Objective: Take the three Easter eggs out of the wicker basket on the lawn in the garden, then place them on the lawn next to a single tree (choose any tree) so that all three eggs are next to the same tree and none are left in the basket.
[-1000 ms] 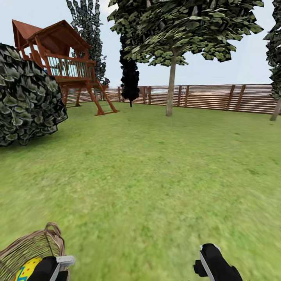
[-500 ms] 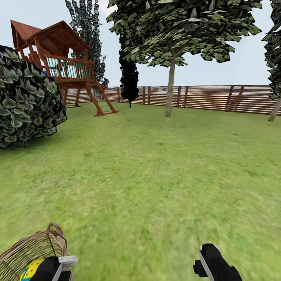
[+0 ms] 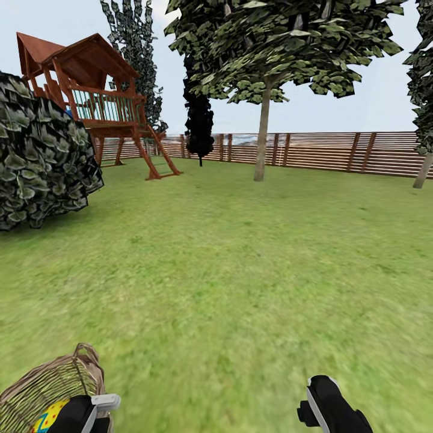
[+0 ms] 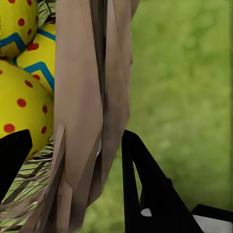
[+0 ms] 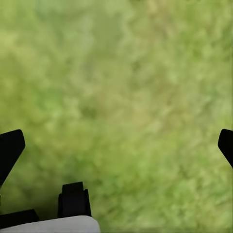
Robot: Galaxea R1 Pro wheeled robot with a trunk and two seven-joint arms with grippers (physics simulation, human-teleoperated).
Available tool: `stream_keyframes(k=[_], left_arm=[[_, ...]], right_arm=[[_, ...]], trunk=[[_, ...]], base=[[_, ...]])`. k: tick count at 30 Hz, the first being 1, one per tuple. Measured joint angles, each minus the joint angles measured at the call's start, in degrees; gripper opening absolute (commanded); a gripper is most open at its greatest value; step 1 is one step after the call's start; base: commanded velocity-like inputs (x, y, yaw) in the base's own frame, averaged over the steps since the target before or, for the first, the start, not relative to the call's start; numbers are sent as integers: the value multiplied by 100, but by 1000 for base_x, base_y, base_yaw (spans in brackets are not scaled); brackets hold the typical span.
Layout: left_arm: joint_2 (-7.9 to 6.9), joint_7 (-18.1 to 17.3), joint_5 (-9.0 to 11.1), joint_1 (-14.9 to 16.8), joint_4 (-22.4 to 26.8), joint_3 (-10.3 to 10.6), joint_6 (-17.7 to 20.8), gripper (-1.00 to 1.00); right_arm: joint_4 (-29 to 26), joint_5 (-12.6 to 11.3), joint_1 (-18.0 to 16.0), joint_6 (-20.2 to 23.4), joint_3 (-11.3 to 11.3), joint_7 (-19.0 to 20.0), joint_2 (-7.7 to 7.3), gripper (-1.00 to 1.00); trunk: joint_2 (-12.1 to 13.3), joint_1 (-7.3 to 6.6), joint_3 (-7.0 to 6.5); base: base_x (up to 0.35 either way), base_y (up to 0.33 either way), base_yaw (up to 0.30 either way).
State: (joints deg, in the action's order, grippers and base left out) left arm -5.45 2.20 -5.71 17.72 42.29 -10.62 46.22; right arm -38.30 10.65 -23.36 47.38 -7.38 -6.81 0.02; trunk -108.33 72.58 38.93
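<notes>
The wicker basket (image 3: 48, 385) sits at the bottom left of the head view, with one yellow Easter egg (image 3: 51, 415) showing inside it. My left gripper (image 3: 99, 404) is shut on the basket's wall. In the left wrist view the woven wall (image 4: 87, 107) stands between the two black fingers, and three Easter eggs (image 4: 19, 107) (image 4: 41, 58) (image 4: 17, 19) lie just inside it. My right gripper (image 3: 322, 397) hangs open over bare lawn (image 3: 240, 270), fingers wide apart in the right wrist view (image 5: 116, 141). A tree (image 3: 261, 144) with a pale trunk stands far ahead by the fence.
A slatted wooden fence (image 3: 337, 150) closes the far side of the garden. A wooden playset (image 3: 96, 102) and a large dark bush (image 3: 36, 162) stand at the left. A small black tree (image 3: 199, 126) is near the fence. Another trunk (image 3: 424, 171) shows at the right edge.
The whole view has shifted slightly, so the camera moved. The basket sits at about the same height in the picture, still in my left gripper. The right gripper keeps its place.
</notes>
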Motion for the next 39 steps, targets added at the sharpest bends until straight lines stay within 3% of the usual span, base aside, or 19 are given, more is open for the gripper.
stream_keyframes(k=[8,33,39], left_arm=[[45,4,-20,0,0,1,0,-100],[128,7,25,1,-3,10,-3,-100],[155,6,-50,2,-2,8,0,-100]], right_arm=[[-4,0,0,0,0,-3,5,100],[-2,-2,0,0,-1,0,7,100],[85,-19,1,-7,9,-6,53,100]], trunk=[[321,-176,-144],[1324,-725,-592],[1565,-857,-700]], base=[[0,0,-28],[0,0,-281],[0,0,-206]])
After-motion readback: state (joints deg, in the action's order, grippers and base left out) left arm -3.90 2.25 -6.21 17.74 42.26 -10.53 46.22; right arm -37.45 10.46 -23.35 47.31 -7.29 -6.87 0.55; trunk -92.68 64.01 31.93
